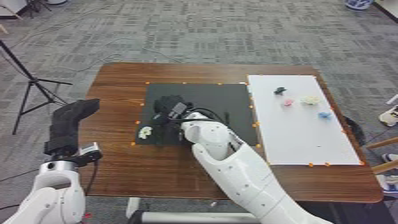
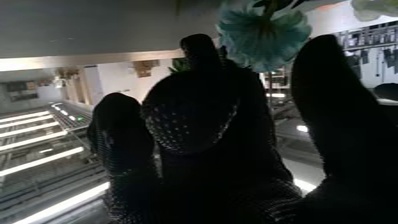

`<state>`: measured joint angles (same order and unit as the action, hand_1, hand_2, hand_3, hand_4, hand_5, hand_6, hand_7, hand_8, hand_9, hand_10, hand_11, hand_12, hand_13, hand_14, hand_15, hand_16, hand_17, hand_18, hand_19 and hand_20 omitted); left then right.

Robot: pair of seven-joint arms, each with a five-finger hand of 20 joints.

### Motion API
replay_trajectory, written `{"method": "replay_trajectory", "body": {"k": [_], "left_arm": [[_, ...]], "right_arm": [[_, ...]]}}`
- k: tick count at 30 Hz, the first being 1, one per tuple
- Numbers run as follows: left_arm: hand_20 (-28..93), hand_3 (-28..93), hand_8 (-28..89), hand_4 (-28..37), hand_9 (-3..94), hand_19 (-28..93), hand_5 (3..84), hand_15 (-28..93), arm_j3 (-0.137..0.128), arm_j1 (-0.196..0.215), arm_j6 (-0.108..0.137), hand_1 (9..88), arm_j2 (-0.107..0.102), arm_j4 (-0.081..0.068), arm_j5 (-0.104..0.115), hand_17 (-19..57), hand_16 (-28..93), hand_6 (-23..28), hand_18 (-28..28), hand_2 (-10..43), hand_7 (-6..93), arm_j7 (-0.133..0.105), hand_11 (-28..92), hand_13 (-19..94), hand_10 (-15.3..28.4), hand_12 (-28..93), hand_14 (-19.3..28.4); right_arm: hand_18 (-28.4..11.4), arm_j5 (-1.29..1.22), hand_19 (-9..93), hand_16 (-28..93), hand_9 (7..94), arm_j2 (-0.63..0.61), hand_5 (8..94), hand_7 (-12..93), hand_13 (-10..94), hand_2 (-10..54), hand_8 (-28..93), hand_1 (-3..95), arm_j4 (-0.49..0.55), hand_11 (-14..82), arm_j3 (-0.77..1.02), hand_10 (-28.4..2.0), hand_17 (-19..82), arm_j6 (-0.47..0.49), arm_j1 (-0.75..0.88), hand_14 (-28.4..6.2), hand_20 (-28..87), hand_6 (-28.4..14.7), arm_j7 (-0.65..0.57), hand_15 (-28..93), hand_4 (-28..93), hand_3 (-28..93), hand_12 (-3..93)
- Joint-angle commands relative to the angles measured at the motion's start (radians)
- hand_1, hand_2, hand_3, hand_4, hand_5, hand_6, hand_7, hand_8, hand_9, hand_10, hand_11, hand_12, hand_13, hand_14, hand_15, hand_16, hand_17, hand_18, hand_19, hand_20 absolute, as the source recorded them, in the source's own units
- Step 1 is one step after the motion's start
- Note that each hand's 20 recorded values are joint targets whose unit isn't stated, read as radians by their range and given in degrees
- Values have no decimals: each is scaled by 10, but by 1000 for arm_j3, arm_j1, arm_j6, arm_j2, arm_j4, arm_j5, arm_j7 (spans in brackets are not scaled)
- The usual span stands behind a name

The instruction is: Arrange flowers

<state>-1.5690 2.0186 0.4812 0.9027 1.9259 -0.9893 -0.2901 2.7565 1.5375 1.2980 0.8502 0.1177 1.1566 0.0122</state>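
Flowers (image 1: 310,100) are spread between two areas of the brown tabletop (image 1: 133,172), so the job looks underway rather than finished. On the white board (image 1: 298,142) at the right, toward its far end, are a small dark green piece (image 1: 280,91), a pink flower (image 1: 287,102), a cream flower (image 1: 309,100) and, a little nearer, a blue flower (image 1: 325,115), all apart from one another. A white flower (image 1: 145,132) is by the near left corner of the dark mat (image 1: 235,100).

The right robot hand (image 1: 169,106) is over the left part of that mat, with a blue-green flower (image 2: 259,37) right beside it in the right wrist view; I can't tell whether it is pinching that one. The left robot hand (image 1: 67,125) waits relaxed and empty at the left. Which area is meant for the final layout isn't clear, but my guess is that the blooms on the white board have yet to be moved to the dark mat.
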Motion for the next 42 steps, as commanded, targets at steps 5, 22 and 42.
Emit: {"method": "replay_trajectory", "body": {"k": [5, 22, 42], "left_arm": [[151, 686, -91, -283, 538, 54, 553, 210, 0, 10, -11, 272, 8, 9, -2, 65, -45, 24, 85, 174, 204, -2, 224, 414, 137, 102, 157], [149, 684, -91, -283, 537, 55, 553, 210, -12, 26, -12, 276, 9, 17, 0, 64, -45, 26, 85, 170, 204, -5, 225, 414, 137, 102, 158], [149, 681, -91, -283, 537, 54, 554, 211, -33, 43, -6, 275, 7, 27, -1, 64, -44, 25, 85, 172, 206, -2, 225, 415, 137, 102, 157]], "right_arm": [[-209, -54, 932, 333, 618, -20, 569, 164, 912, -38, -134, 328, 32, 94, -19, -102, 550, -7, -61, -24, 550, -11, -37, 583, -157, 652, 56], [-215, -214, 932, 329, 647, -68, 602, 151, 911, 28, -120, 249, 90, 94, -45, -117, 548, 34, -90, -29, 559, -18, -91, 586, -153, 605, 65], [-224, -563, 932, 298, 786, -221, 728, 141, 937, 127, -95, 203, 315, 104, -117, -129, 590, 125, -49, -35, 603, -15, -214, 605, -140, 504, 98]]}}
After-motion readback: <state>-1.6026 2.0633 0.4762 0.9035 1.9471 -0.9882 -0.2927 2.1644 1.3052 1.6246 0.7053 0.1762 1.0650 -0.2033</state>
